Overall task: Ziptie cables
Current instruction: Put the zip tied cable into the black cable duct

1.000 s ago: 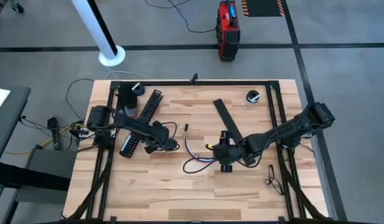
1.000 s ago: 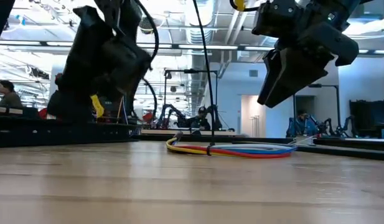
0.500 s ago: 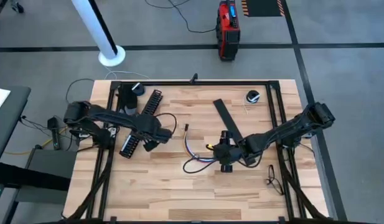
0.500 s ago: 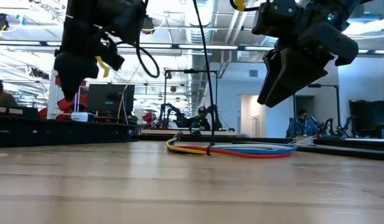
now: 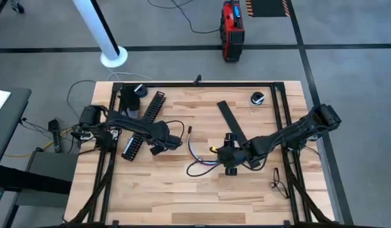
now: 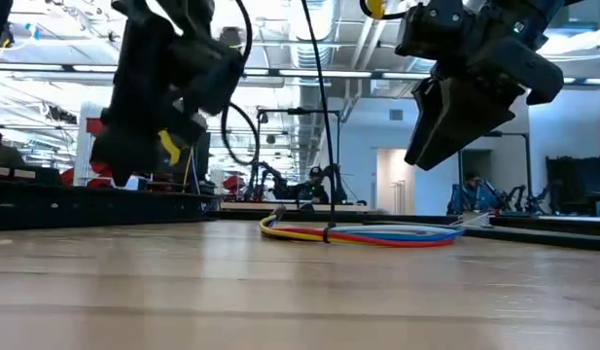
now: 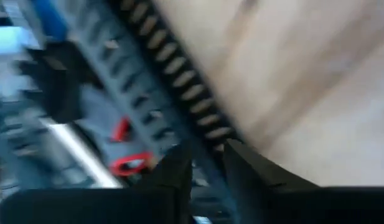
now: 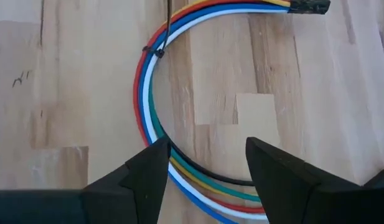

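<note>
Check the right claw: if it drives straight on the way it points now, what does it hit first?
Likely the cables. The right claw is open, pointing down at the table, and the curved bundle passes between its fingertips. Its height above them is hard to judge.

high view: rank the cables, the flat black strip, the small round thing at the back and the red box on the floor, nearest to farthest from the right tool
From the right tool:
1. cables, right beside it, toward the table's middle.
2. flat black strip, just behind it, running diagonally.
3. small round thing, near the table's back edge.
4. red box, on the floor beyond the table.
</note>
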Controlling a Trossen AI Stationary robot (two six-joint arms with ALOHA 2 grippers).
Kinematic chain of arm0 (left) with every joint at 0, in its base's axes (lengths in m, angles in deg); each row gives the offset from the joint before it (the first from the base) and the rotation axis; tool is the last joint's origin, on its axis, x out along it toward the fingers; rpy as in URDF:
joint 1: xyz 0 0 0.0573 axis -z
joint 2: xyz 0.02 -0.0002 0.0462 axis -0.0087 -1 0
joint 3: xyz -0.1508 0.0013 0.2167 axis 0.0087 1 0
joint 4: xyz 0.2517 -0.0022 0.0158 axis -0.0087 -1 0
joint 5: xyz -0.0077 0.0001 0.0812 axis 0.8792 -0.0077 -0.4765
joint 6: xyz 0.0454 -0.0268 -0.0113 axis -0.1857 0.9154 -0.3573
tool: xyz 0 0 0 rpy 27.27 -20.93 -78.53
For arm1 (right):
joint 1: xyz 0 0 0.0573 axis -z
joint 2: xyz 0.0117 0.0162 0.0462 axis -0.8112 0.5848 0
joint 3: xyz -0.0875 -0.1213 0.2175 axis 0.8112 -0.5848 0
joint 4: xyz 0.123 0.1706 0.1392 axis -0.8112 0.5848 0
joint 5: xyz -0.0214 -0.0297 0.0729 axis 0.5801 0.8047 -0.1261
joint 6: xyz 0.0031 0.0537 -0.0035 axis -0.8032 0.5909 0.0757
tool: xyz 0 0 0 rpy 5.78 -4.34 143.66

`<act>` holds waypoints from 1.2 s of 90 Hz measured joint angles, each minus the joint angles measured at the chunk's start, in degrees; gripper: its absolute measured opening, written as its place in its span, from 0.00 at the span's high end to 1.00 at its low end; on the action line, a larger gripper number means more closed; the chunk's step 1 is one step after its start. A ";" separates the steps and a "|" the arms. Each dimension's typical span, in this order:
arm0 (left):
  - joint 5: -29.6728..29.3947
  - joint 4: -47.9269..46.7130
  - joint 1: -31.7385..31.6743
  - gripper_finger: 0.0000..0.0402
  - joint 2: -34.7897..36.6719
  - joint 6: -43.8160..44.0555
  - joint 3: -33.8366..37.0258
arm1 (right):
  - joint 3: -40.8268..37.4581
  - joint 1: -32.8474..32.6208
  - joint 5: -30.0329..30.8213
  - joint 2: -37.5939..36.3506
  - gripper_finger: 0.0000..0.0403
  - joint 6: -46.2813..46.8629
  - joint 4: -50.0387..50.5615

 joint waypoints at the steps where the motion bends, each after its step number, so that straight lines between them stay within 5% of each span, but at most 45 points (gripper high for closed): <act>1: -0.48 -0.12 0.05 0.73 -0.10 0.03 0.00 | 0.00 0.00 0.00 0.00 0.48 0.01 0.05; 21: -2.75 -0.88 0.17 0.65 -0.22 -0.04 0.00 | 0.00 0.00 -0.13 0.00 0.48 0.47 0.47; 69: -1.63 -7.73 0.15 0.64 -0.22 8.97 0.18 | 0.00 0.00 -0.11 0.00 0.48 0.46 0.94; 108: 1.79 -1.44 0.77 0.64 -0.33 10.17 3.92 | 0.00 0.02 -0.09 0.00 0.48 -1.36 1.00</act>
